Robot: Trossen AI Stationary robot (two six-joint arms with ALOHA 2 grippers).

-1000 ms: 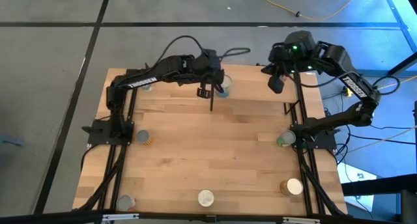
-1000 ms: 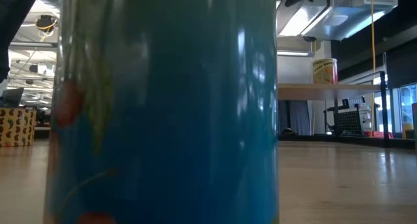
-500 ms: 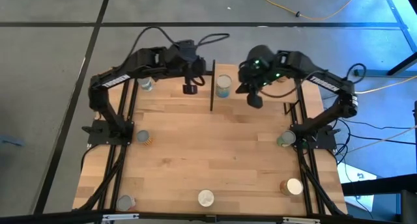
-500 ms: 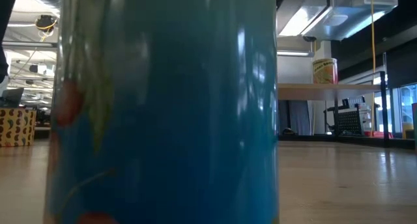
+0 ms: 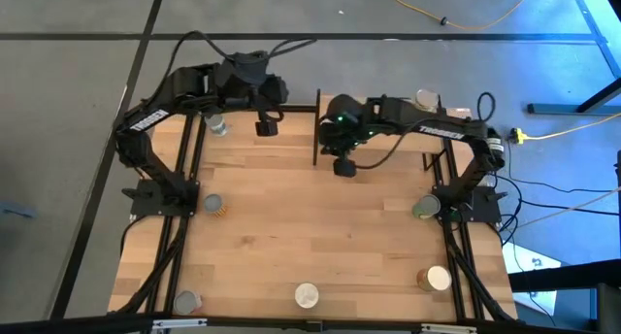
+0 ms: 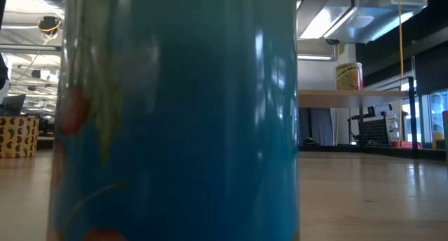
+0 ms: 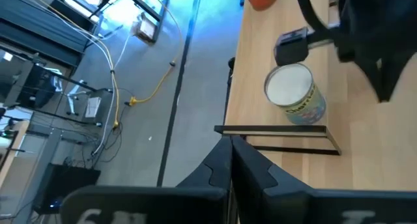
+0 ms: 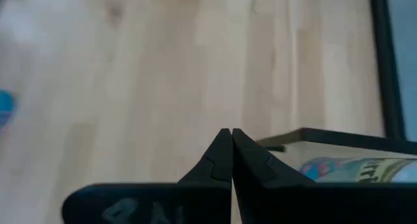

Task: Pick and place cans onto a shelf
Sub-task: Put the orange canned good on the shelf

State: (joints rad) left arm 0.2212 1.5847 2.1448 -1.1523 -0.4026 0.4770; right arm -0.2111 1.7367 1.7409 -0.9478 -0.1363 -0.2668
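The table (image 5: 320,227) carries a raised shelf (image 5: 378,150) along its far edge, framed by thin black posts (image 5: 316,130).

The left arm (image 5: 155,116) reaches over the far left corner. The left gripper (image 5: 264,127) hangs left of the shelf, near the table's far edge; in the left wrist view (image 7: 232,160) its fingers are pressed together with nothing between them. The right arm (image 5: 437,130) stretches across the far side. The right gripper (image 5: 343,166) sits just right of the middle post; the right wrist view (image 8: 230,155) shows its fingers closed tip to tip and empty, above bare wood.

Cans, from the high view:
- one at the far left corner (image 5: 217,126), beside the left arm;
- an orange-labelled one at the left edge (image 5: 212,206);
- a green one at the right edge (image 5: 424,209);
- three along the near edge: left (image 5: 185,301), centre (image 5: 307,295), right (image 5: 434,278).

The left wrist view shows a pale-lidded can (image 7: 294,94) standing on the shelf beside the post; its label lettering is unreadable. The low view is largely filled by a blue can (image 6: 175,115) close to the lens, and shows a yellow-labelled can (image 6: 348,76) on a shelf board; its writing cannot be read.
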